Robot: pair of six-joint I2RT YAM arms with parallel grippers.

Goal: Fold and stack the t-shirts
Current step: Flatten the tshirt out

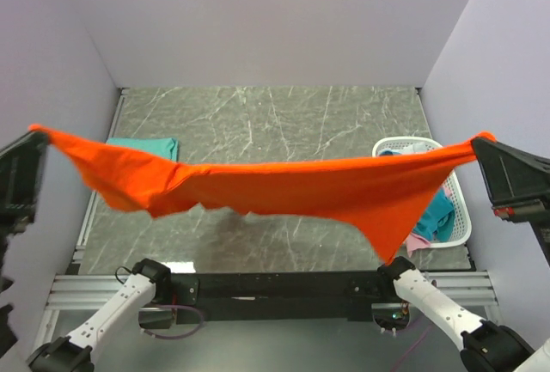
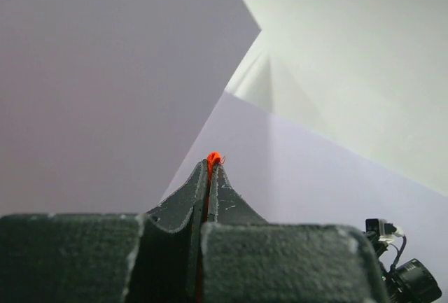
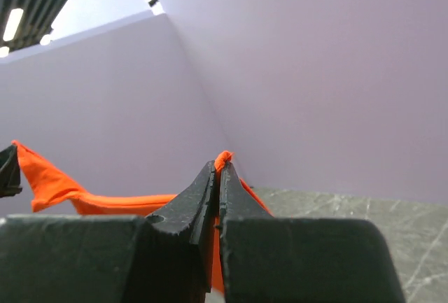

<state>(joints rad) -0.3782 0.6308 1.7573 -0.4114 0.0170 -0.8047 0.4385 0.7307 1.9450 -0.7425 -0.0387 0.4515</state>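
Across frame centre, orange t-shirt (image 1: 284, 187) stretched mid-air. left gripper (image 1: 39, 136) pinched tight on its corner, left edge; right gripper (image 1: 478, 143) clamped on opposite corner, right edge. teal t-shirt (image 1: 142, 147) folded flat, upper left of table (image 1: 284, 123).

No lettering, label, brand mark or number could be read anywhere in the three views; every visible surface was plain and unmarked.

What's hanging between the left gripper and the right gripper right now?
The orange t-shirt, stretched in the air from the left gripper to the right gripper, as the top view shows.
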